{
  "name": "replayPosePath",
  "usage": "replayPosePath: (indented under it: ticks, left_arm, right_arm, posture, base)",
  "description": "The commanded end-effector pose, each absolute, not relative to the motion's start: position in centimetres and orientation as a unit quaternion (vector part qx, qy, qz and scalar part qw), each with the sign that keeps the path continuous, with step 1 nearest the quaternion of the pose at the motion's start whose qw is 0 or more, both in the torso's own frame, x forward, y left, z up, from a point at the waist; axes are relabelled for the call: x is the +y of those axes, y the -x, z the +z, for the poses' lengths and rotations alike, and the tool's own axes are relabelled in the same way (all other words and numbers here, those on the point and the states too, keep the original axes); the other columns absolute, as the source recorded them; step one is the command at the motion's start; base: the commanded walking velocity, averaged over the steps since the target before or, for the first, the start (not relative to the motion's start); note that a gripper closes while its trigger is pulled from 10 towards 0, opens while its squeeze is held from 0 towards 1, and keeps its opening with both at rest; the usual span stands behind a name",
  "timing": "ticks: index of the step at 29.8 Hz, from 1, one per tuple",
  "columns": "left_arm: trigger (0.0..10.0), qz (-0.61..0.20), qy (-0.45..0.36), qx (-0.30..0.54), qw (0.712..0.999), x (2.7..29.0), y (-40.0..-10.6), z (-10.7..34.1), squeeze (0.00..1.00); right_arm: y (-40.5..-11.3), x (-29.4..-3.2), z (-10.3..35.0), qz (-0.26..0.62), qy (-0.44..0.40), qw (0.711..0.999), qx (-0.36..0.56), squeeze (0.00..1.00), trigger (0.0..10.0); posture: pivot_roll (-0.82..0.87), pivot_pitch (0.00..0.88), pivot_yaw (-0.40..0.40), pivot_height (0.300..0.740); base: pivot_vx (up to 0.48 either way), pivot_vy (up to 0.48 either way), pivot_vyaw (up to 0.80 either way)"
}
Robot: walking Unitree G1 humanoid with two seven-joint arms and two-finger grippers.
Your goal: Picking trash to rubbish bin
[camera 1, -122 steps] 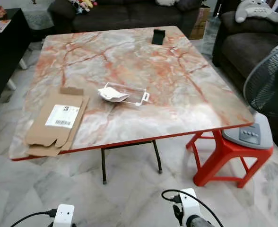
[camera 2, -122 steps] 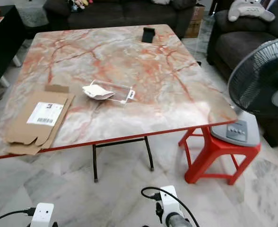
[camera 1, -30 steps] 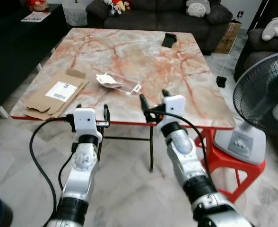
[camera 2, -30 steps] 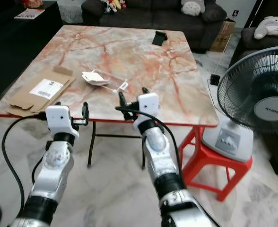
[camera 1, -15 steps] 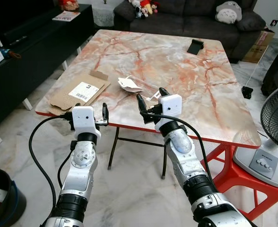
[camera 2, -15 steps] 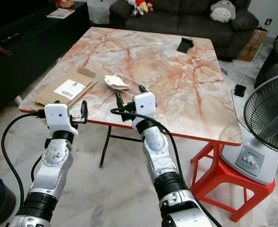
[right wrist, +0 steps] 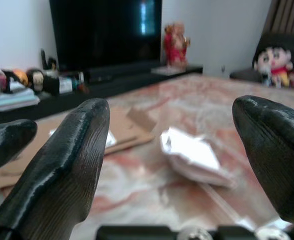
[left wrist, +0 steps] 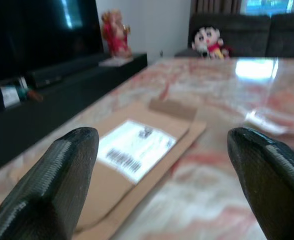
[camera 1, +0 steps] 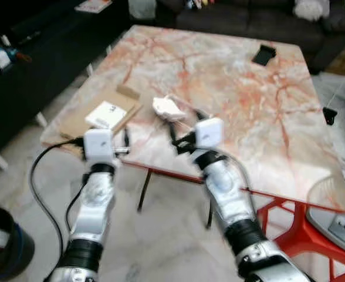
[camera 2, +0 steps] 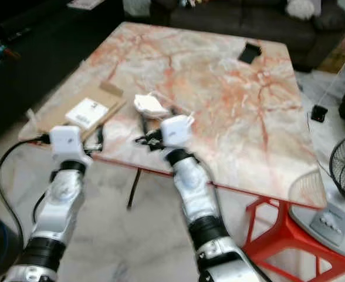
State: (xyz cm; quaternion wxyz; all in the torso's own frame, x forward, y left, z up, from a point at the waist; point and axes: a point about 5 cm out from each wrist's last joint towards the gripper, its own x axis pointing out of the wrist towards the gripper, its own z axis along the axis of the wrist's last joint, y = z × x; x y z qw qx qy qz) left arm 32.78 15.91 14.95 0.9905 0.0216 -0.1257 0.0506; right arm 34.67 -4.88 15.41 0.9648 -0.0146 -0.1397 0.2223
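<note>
A crumpled white wrapper with a clear plastic piece (camera 1: pixel 168 107) lies on the marble-pattern table (camera 1: pixel 243 94), near its front edge. Left of it rests flattened cardboard with a white label (camera 1: pixel 102 116). My right gripper (camera 1: pixel 185 129) hovers at the table's front edge just short of the wrapper (right wrist: pixel 189 150), its fingers wide apart and empty. My left gripper (camera 1: pixel 111 136) is held at the edge in front of the cardboard (left wrist: pixel 137 150), also open and empty. A black rubbish bin (camera 1: pixel 1 247) stands on the floor at the lower left.
A small black object (camera 1: pixel 261 54) lies at the table's far side. A red plastic stool (camera 1: pixel 293 235) with a fan base on it stands at the right. A dark low cabinet (camera 1: pixel 20 64) runs along the left, and a dark sofa (camera 2: pixel 219 12) stands behind the table.
The camera has moved in and the picture is blurred. Both arms, raised since four seconds ago, now reach the table's front edge. Both grippers stay open.
</note>
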Motion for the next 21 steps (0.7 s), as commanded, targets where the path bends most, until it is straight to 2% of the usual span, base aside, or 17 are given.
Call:
replayPosePath:
  ticks: [1, 21]
  left_arm:
    - [10.0, 0.026, -0.013, -0.130, 0.991, 14.40, -32.90, 15.14, 0.00]
    - [10.0, 0.022, -0.013, -0.139, 0.990, 14.46, -33.16, 15.66, 0.00]
  right_arm:
    - [-34.91, -6.28, 15.44, 0.204, 0.019, 0.968, -0.143, 0.00, 10.0]
    - [-35.10, -5.96, 16.16, 0.214, 0.026, 0.964, -0.157, 0.00, 10.0]
  posture:
    - [0.12, 0.060, -0.027, 0.740]
    - [0.12, 0.043, -0.031, 0.740]
  base:
    - [0.326, 0.000, 0.00]
    - [0.327, 0.000, 0.00]
